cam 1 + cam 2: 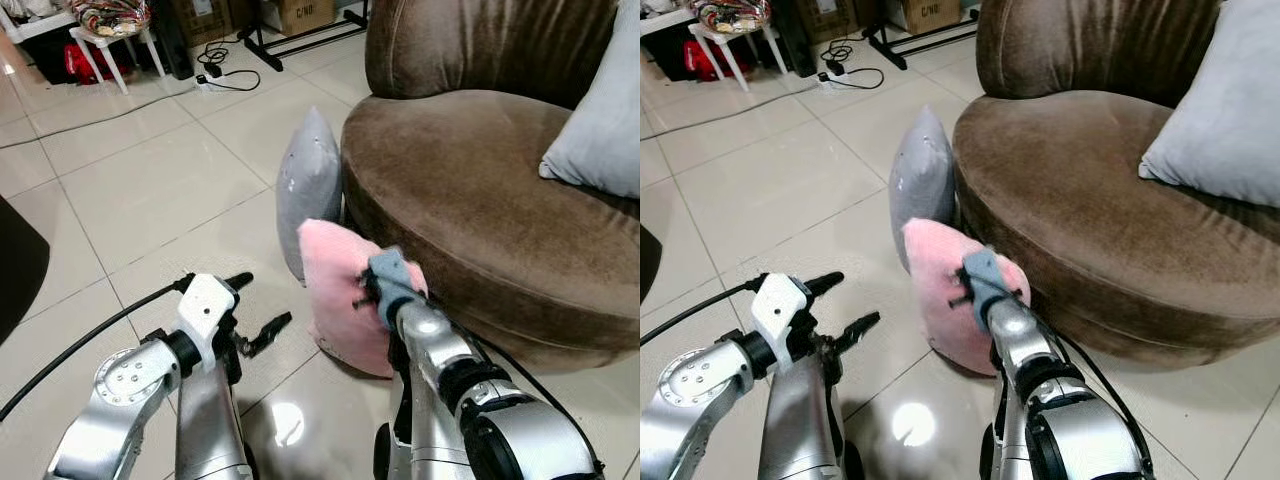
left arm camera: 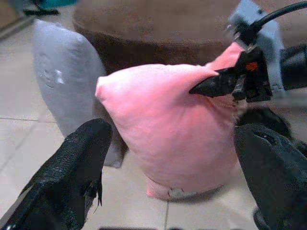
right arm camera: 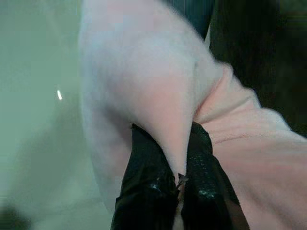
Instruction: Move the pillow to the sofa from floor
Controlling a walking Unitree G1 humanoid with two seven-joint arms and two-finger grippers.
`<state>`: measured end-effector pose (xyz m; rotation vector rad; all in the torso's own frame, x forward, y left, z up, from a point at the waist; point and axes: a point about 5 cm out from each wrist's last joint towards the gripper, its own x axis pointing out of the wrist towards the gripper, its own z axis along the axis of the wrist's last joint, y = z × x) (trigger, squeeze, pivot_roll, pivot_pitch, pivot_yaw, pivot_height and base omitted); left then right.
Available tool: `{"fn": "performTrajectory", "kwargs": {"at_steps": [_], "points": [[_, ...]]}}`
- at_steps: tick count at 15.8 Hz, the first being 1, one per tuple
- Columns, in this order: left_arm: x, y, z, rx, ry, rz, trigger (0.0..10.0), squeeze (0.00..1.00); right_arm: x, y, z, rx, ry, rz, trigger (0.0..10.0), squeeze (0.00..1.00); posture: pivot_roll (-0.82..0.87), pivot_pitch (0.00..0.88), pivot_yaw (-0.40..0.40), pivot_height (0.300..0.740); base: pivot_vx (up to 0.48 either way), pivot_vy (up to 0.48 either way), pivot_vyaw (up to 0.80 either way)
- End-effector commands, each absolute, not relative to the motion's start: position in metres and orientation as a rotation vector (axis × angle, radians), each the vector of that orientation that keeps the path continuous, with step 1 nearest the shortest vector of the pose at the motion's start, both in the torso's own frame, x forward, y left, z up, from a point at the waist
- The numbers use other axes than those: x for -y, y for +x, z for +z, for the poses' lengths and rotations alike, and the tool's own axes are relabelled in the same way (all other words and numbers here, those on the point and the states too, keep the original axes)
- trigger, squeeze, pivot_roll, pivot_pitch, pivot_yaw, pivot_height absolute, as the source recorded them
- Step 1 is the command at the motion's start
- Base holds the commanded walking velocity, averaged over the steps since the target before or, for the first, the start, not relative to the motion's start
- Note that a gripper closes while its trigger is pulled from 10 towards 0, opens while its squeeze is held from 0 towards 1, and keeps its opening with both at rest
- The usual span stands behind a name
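Beyond our right gripper (image 3: 180,179), clamped on the pink pillow (image 1: 340,290), rises the sofa (image 1: 470,190); left gripper (image 1: 255,310) gapes nearby.

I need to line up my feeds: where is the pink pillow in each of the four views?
Left eye view: soft pink pillow low centre, on the tiled floor against the brown velvet sofa.
Right eye view: low centre, right gripper pinching it.
Left wrist view: centre, between the open left gripper's fingers.
Right wrist view: a fold clamped between the fingers.
Shared landmark: the grey pillow standing behind it.
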<state>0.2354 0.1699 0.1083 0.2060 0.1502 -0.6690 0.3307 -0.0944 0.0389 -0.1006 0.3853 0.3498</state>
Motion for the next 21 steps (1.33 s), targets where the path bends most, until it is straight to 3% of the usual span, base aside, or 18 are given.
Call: {"fn": "performTrajectory", "kwargs": {"at_steps": [1,6,11,21], "points": [[-0.175,0.239,0.112,-0.125,0.208,-0.618,10.0,0.00,0.092,0.342,0.061,-0.264,-0.020,0.344,0.0,0.00,-0.03,0.000,0.038,0.407,0.000,0.000,0.00],[-0.175,0.246,0.120,-0.030,0.186,-0.480,10.0,0.00,0.116,0.316,0.141,0.138,0.193,0.355,0.0,0.00,-0.09,0.000,0.061,0.407,0.000,0.000,0.00],[-0.174,0.261,0.132,0.052,0.207,-0.424,10.0,0.00,0.189,0.313,0.287,0.556,0.140,0.220,0.0,0.00,-0.11,0.000,0.067,0.407,0.000,0.000,0.00],[-0.173,0.261,0.134,0.058,0.207,-0.420,10.0,0.00,0.193,0.311,0.295,0.570,0.132,0.206,0.0,0.00,-0.11,0.000,0.066,0.407,0.000,0.000,0.00]]}}
